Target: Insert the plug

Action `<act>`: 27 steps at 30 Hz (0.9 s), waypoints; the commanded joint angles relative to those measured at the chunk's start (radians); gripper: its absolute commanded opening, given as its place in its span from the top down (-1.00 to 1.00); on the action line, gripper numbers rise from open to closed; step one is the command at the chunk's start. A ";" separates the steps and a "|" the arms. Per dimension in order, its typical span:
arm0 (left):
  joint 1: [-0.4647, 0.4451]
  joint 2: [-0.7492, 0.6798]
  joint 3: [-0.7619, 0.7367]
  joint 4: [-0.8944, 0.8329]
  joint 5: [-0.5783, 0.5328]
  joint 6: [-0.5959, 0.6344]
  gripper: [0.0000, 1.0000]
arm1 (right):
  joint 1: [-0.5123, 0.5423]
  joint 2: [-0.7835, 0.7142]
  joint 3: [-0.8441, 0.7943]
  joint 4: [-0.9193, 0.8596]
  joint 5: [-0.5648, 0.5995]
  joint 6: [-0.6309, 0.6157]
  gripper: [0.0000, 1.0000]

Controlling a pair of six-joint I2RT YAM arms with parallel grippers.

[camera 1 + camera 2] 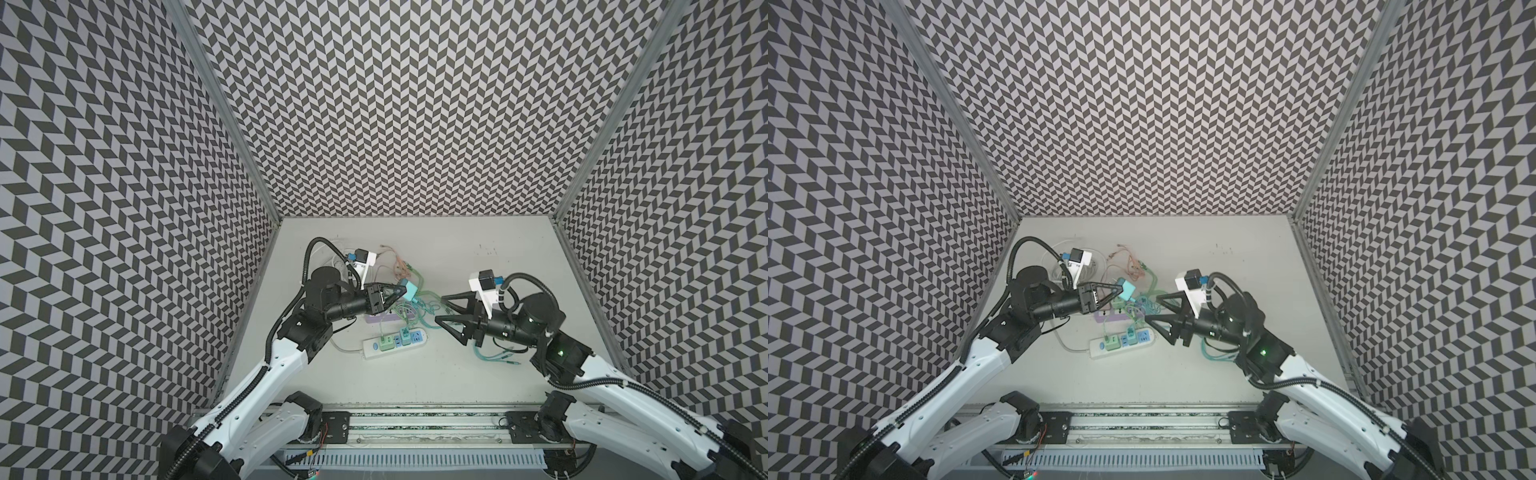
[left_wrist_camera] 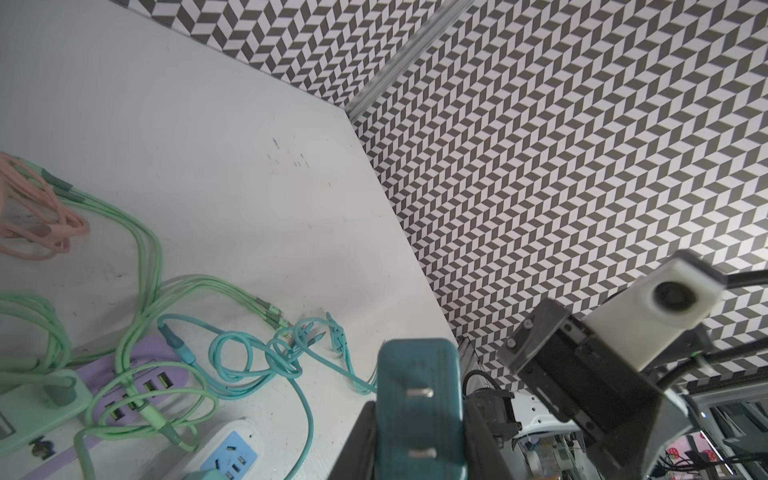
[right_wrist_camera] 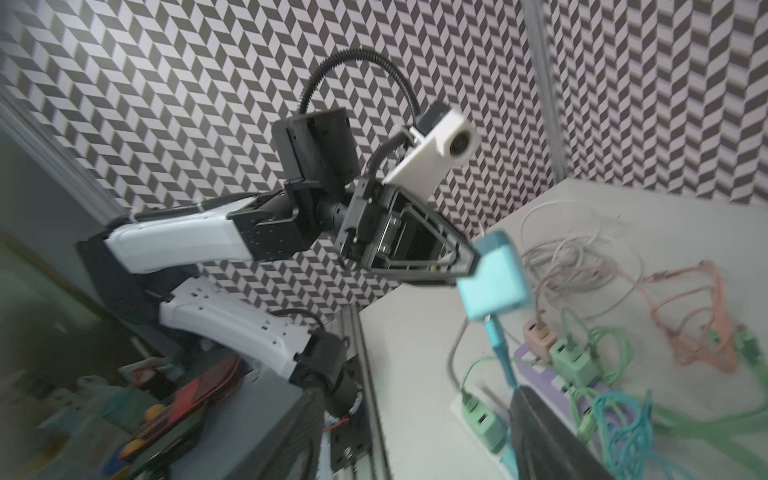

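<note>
A teal plug [image 1: 410, 289] [image 1: 1128, 289] hangs above the table, with my left gripper [image 1: 401, 289] [image 1: 1120, 287] shut on it. In the left wrist view the plug [image 2: 419, 374] fills the space between the black fingers [image 2: 361, 440], and its two metal prongs face the camera. A teal cable [image 3: 500, 353] hangs from the plug [image 3: 494, 278]. Below lie a white power strip [image 1: 370, 348] [image 2: 232, 436] with a blue socket face and a purple strip [image 1: 376, 319] [image 2: 153, 353]. My right gripper [image 1: 439, 308] [image 3: 415, 436] stands open and empty, to the right of the plug.
Green adapters [image 1: 385, 341] sit plugged into the white strip. Tangled green and teal cables [image 1: 419, 307] lie between the grippers. Pink cables [image 1: 399, 266] lie further back, and teal cable ends [image 1: 494, 355] rest under the right arm. Patterned walls enclose the table on three sides.
</note>
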 commanded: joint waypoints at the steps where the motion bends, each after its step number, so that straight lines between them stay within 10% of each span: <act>1: -0.008 -0.037 -0.025 0.160 -0.049 -0.054 1.00 | 0.006 -0.045 -0.098 0.358 0.002 0.241 -0.25; 27: -0.182 -0.056 -0.134 0.637 -0.165 -0.241 1.00 | 0.027 0.249 -0.081 0.787 -0.091 0.388 -0.42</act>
